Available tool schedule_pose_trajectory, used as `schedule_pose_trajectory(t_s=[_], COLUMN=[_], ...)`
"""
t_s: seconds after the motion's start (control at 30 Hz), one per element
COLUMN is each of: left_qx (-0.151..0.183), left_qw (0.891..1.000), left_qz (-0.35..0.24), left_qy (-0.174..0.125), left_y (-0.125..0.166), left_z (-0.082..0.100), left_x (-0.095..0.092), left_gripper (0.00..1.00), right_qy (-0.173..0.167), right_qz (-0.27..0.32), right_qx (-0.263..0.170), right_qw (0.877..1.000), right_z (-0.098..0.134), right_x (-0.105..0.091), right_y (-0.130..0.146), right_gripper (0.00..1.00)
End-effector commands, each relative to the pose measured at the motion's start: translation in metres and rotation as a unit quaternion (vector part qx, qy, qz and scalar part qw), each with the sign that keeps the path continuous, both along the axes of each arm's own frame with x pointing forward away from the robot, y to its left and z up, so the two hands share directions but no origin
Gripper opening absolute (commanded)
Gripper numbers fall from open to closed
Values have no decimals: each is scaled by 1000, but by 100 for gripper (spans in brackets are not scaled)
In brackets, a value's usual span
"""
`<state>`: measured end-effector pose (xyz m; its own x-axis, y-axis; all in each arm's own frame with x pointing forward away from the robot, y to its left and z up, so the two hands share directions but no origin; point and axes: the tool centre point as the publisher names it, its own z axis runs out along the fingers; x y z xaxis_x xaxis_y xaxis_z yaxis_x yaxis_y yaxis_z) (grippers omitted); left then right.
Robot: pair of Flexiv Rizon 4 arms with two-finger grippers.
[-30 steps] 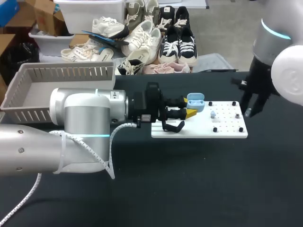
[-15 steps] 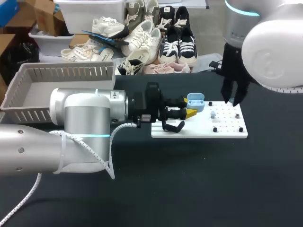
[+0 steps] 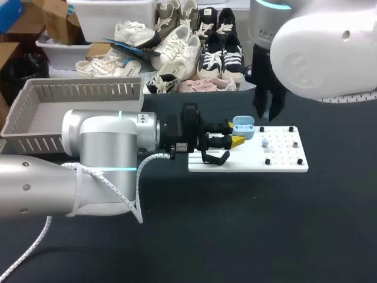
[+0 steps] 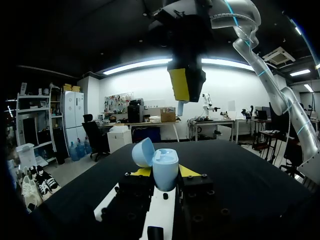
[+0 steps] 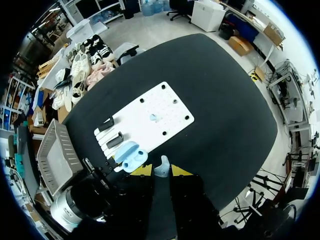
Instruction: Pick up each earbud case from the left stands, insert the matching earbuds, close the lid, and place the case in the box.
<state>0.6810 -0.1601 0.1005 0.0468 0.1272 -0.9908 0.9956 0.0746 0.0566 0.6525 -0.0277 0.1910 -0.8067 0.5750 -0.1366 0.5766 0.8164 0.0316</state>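
Note:
My left gripper (image 3: 235, 139) (image 4: 164, 173) is shut on a light blue earbud case (image 3: 242, 127) (image 4: 164, 169), held upright with its lid open over the white board (image 3: 283, 160). High above the case hangs my right gripper (image 3: 268, 113) (image 5: 161, 171), shut on a pale blue earbud (image 5: 161, 167) that pokes out between its yellow tips. In the left wrist view that earbud (image 4: 182, 107) shows under the right gripper's yellow finger (image 4: 186, 84). A second small earbud (image 3: 265, 143) (image 5: 153, 117) sits on the board.
A grey slatted basket (image 3: 76, 91) (image 5: 56, 155) stands at the table's back left. Two black stands (image 5: 111, 132) sit on the board's left end, with black pegs (image 3: 267, 161) near its edges. Dark tabletop lies in front of the board.
My right arm has swung left and back, from beyond the board's right end to above its rear edge near the case. The left arm and the case have not moved.

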Motion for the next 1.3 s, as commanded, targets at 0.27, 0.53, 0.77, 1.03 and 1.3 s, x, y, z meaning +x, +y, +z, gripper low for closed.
schedule_pose_trajectory(t_s=[0.27, 0.53, 0.77, 1.03, 1.3], left_qx=[-2, -2, -2, -2, -2], left_qw=[1000, 1000, 1000, 1000, 1000], left_qz=[1, 1, 1, 1, 1], left_qy=[-1, -1, -1, -1, -1], left_y=[0, 0, 0, 0, 0], left_z=[-1, -1, -1, -1, -1], left_x=[0, 0, 0, 0, 0], left_gripper=[0, 0, 0, 0, 0], right_qy=[21, 24, 24, 32, 35], right_qz=[11, 18, 21, 23, 22], right_qx=[10, 21, 23, 21, 21], right_qw=[1000, 999, 999, 999, 999], right_z=[-15, -21, -22, -28, -30], right_x=[18, 21, 18, 15, 17], right_y=[20, 26, 29, 29, 28], right_gripper=[0, 0, 0, 0, 0])
